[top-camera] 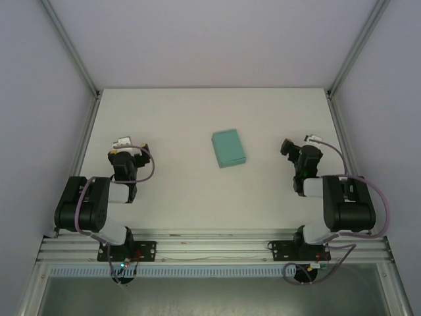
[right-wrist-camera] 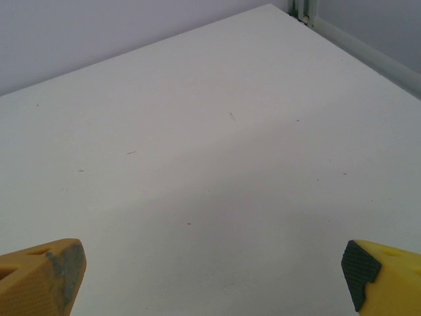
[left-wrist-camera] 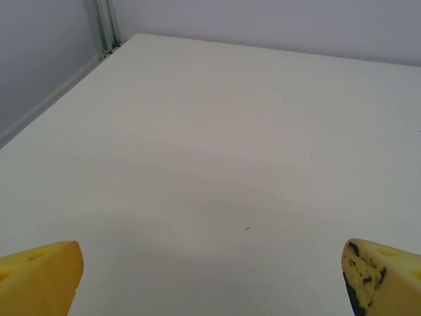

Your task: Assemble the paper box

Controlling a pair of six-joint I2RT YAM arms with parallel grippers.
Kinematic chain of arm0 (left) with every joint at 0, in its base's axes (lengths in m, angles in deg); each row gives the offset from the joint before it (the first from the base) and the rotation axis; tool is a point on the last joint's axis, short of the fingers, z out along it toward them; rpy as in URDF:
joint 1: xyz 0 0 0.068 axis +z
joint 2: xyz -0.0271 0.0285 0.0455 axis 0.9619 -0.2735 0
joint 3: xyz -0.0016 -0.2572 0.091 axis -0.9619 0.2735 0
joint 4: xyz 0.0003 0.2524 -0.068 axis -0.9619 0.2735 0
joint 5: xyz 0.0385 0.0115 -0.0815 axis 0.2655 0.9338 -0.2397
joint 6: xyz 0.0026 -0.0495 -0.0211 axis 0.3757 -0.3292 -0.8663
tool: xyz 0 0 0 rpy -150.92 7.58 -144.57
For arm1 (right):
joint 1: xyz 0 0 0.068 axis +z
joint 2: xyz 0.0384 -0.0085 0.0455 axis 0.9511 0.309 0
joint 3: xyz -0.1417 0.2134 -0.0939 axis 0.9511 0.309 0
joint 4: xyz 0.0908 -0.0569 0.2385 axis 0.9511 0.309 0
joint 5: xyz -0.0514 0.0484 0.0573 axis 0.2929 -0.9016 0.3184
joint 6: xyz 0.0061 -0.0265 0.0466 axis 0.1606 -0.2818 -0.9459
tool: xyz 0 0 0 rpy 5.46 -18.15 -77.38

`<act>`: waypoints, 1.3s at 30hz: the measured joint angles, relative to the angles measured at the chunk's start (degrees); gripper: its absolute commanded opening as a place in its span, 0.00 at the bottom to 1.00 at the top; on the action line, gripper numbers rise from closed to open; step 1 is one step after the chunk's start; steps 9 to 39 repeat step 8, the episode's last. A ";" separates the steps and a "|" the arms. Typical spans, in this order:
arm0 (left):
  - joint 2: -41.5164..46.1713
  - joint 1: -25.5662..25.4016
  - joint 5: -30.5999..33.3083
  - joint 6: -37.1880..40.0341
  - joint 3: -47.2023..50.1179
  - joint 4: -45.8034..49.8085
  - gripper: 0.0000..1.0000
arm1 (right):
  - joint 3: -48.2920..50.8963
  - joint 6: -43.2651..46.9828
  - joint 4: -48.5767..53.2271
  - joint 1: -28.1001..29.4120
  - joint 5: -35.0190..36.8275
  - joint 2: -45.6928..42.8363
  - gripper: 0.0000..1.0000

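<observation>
paper box [top-camera: 228, 148] between left jaws and right jaws, both spread wide | likely light, crushable card (probably slick) | pinch gently across narrow sides

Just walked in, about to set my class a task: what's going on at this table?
Nothing is being handled right now. A small teal paper box lies near the middle of the table. The left gripper and the right gripper are both open and empty, each off to its own side, clear of the box.
</observation>
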 measured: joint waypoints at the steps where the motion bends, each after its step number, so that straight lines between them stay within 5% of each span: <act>1: 0.00 -0.20 0.02 0.13 -0.02 0.00 1.00 | 0.00 0.02 0.04 0.00 -0.02 0.00 1.00; 39: 0.00 -0.66 0.02 0.39 -0.09 0.04 1.00 | 0.00 0.04 0.15 0.00 -0.28 0.00 1.00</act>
